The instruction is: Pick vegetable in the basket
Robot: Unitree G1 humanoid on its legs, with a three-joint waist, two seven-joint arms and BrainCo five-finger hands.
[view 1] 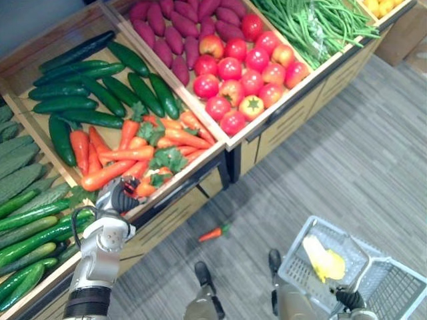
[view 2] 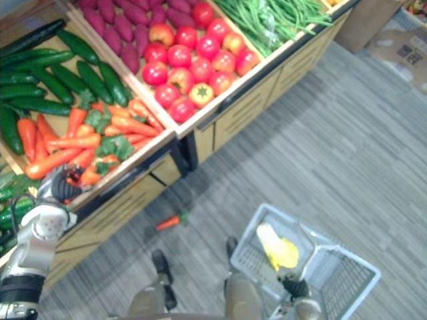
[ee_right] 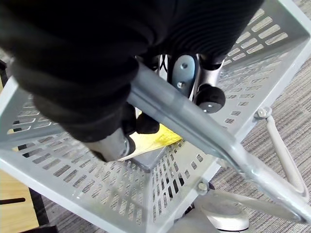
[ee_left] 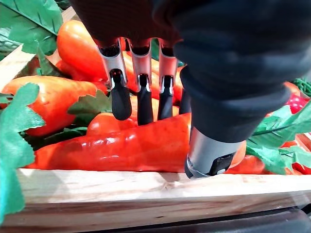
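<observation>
Wooden surface divided into bins, seen from above in the eye views over a grey plank floor. The bins held cucumbers, tomatoes, purple tubers, green beans and a heap of carrots with leafy green tops.

A grey slotted basket hung low on the robot's right, well apart from the surface. The right robot hand was at its handle. The right wrist view showed what the eye views could not: the fingers were curled round that grey bar. A yellow item lay on the basket's bottom, too unclear to name.

The left robot hand was at the front edge of the carrot bin. The left wrist view gave the detail. The fingers were straight and side by side, with their dark tips on the upper far edge of one carrot. The thumb stood before the carrot's near side, and the robot hand was not closed round it.

That carrot was glossy orange-red, long and tapered. It lay flat in the bin, just behind the wooden front lip and among other carrots and leaves. The eye views also showed a small stray carrot — green top attached — lying on the floor between surface and basket.
</observation>
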